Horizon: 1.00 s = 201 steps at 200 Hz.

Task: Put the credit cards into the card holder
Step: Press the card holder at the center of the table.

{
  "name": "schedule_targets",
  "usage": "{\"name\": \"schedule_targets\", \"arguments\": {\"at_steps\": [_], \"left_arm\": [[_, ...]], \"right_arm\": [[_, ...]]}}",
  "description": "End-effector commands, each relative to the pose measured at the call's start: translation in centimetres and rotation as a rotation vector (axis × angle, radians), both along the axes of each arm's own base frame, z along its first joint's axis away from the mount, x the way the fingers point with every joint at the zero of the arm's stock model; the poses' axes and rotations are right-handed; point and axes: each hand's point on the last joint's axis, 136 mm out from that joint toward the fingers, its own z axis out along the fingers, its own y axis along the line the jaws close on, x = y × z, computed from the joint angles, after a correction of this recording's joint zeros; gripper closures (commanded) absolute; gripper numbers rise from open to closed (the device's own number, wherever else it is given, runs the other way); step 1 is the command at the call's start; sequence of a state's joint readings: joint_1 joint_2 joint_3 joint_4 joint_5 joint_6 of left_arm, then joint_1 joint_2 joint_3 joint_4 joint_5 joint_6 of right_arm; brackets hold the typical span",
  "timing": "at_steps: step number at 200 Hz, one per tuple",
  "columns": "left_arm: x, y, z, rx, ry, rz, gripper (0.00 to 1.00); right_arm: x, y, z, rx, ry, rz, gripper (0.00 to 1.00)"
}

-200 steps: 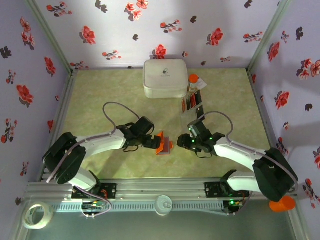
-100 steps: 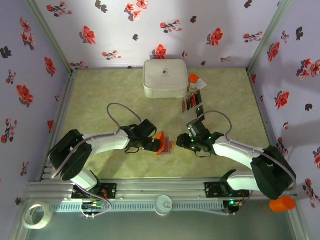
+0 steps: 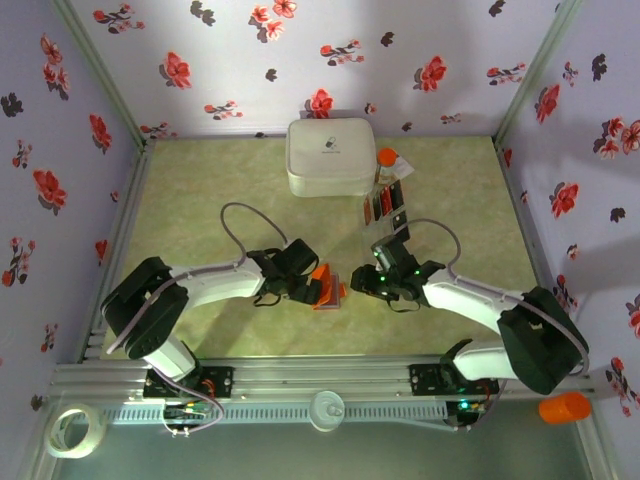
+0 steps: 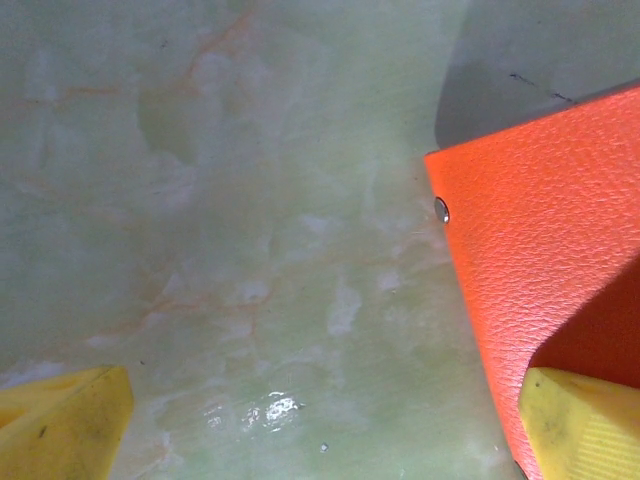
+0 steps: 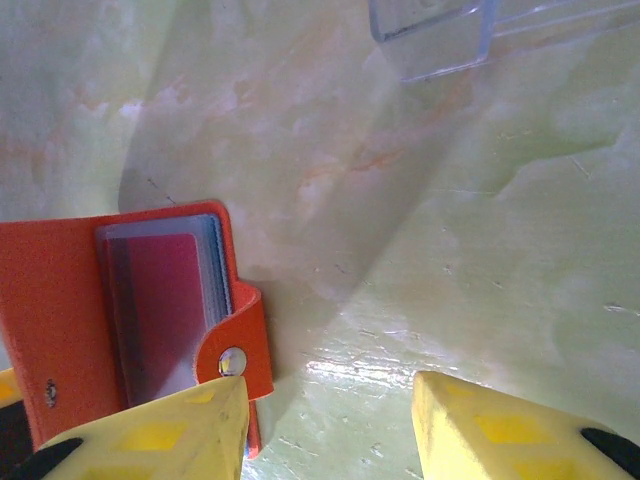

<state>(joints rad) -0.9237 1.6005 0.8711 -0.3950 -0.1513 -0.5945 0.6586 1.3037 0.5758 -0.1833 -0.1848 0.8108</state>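
- card holder (image 3: 325, 290) lies unfolded mid-table, right between both grippers, with a red card (image 5: 163, 295) in its sleeve
- left gripper (image 4: 320, 430) spread wide, one side touching the orange cover
- right gripper (image 5: 330, 420) spread too, gripping nothing

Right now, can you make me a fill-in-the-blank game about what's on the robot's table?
1. The card holder is bright ____.
2. It lies open, and the card in its clear sleeve looks ____.
3. The big rounded case at the far side of the table is ____.
4. The right gripper is open and grips ____.

Missing words: orange, red, white, nothing.
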Motion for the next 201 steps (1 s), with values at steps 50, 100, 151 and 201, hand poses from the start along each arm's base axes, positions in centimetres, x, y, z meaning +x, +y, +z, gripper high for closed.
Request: {"name": "schedule_targets", "arguments": {"at_steps": [50,100,151,201], "left_arm": [[1.7,0.4,3.2,-0.059,-0.074,0.049,0.0],[2.0,-0.4,3.1,-0.088,-0.071,0.045,0.0],[1.8,-0.8,1.6,-0.083,-0.045,0.027,0.0],[0.9,-0.2,0.0,-0.009,-0.007,-0.014,0.0]], "right_arm": [[0.6,0.4,0.6,0.008,-0.014,0.017,0.53],[0.4,0.3,0.3,0.004,-0.009,0.017,0.53],[0.4,0.3,0.4,0.006,-0.011,0.016,0.53],[0.6,0.5,0.7,0.003,-0.01,0.024,0.54]]}}
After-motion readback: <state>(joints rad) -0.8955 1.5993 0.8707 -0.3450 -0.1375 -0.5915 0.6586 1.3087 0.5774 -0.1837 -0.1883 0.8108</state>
